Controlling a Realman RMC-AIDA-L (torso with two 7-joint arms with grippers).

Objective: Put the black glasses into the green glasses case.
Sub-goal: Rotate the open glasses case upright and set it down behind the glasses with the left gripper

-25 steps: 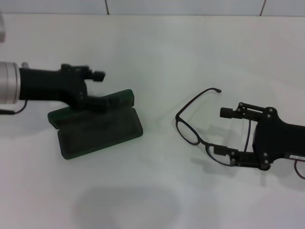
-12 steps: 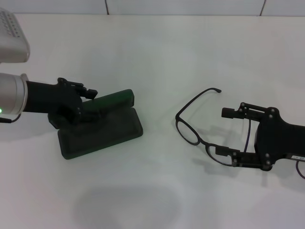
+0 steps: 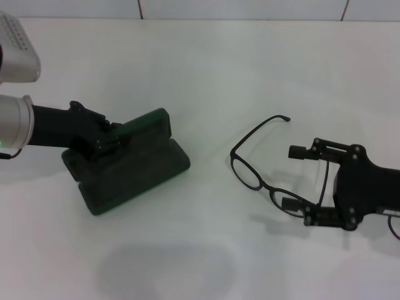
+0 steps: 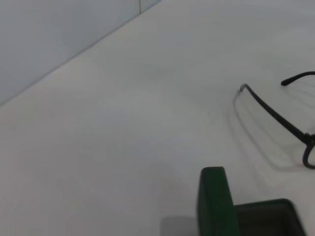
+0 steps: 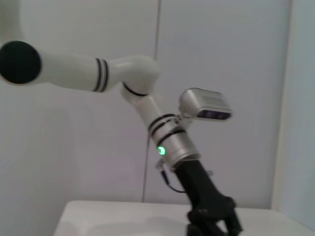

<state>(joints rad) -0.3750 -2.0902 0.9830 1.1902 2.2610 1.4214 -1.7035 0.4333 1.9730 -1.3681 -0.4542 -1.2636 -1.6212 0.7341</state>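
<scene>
Holding the green glasses case (image 3: 128,164) at worktop's left edge w/ left tool (image 3: 107,139) clenched on its lid, keep it steady while right tool (image 3: 299,178), released, straddles the black glasses (image 3: 262,156) center-right.

My left arm (image 5: 98,73) is showing glossy white, banded with two black rings | my silver wrist cuff (image 5: 174,145) is glowing a green light, a thin black cable looping beside it | my left gripper (image 3: 103,134) is showing matte black | my right gripper (image 3: 299,178) is wearing black too, round screw heads dotting its linkages.
</scene>
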